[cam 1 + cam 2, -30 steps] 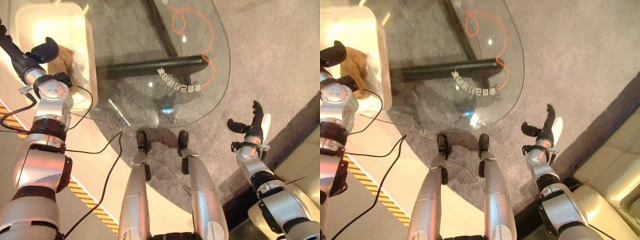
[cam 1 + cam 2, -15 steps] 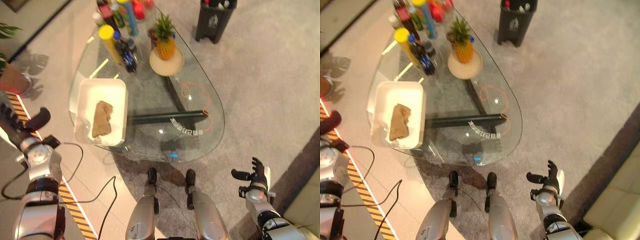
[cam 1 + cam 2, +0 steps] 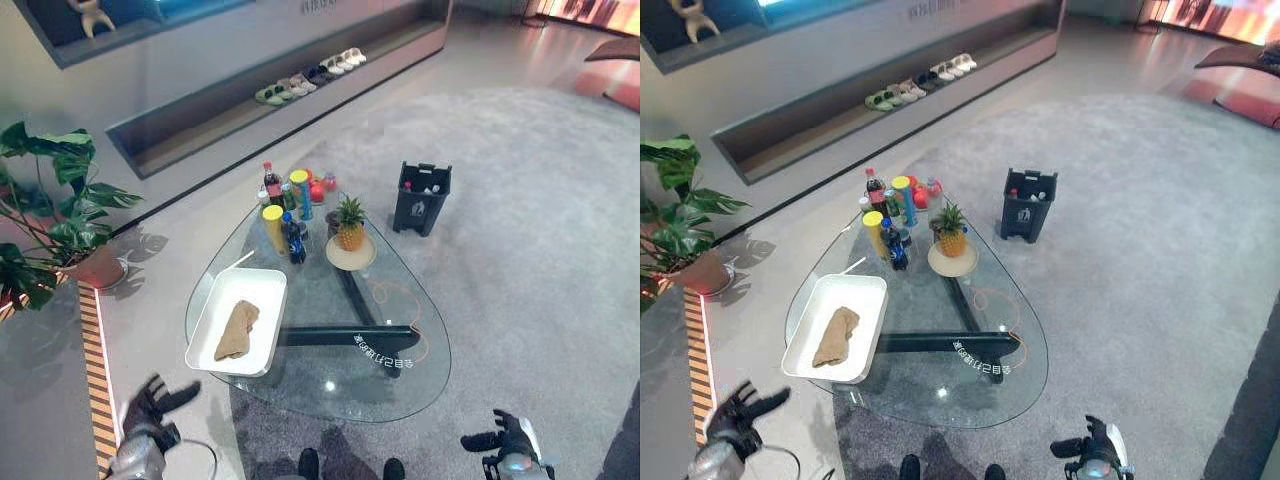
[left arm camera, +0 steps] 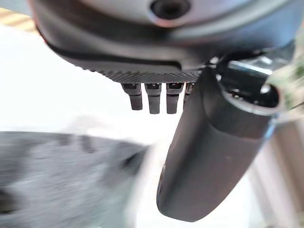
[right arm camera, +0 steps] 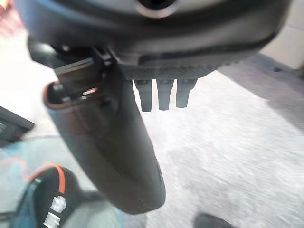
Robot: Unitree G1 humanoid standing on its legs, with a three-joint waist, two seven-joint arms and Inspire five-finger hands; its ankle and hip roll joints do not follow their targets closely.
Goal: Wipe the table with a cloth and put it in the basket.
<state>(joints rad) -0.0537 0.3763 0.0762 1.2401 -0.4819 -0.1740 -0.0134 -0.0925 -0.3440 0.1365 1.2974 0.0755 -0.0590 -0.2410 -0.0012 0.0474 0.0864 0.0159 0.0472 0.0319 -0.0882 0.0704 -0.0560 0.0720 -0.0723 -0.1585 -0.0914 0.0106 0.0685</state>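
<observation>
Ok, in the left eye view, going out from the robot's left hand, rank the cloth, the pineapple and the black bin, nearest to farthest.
Starting from the left hand, low at the left:
1. The brown cloth, lying in the white tray on the table's left side.
2. The pineapple, on its plate past the table's middle.
3. The black bin, on the carpet beyond the table, to the right.

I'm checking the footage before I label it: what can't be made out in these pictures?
- Bottles at the table's far end: too small in both eye views to tell what each is.
- Bin: its contents are too small to identify.
- Cloth in the basket: its underside is hidden.
- Left wrist view: the background past the left hand is blurred.
</observation>
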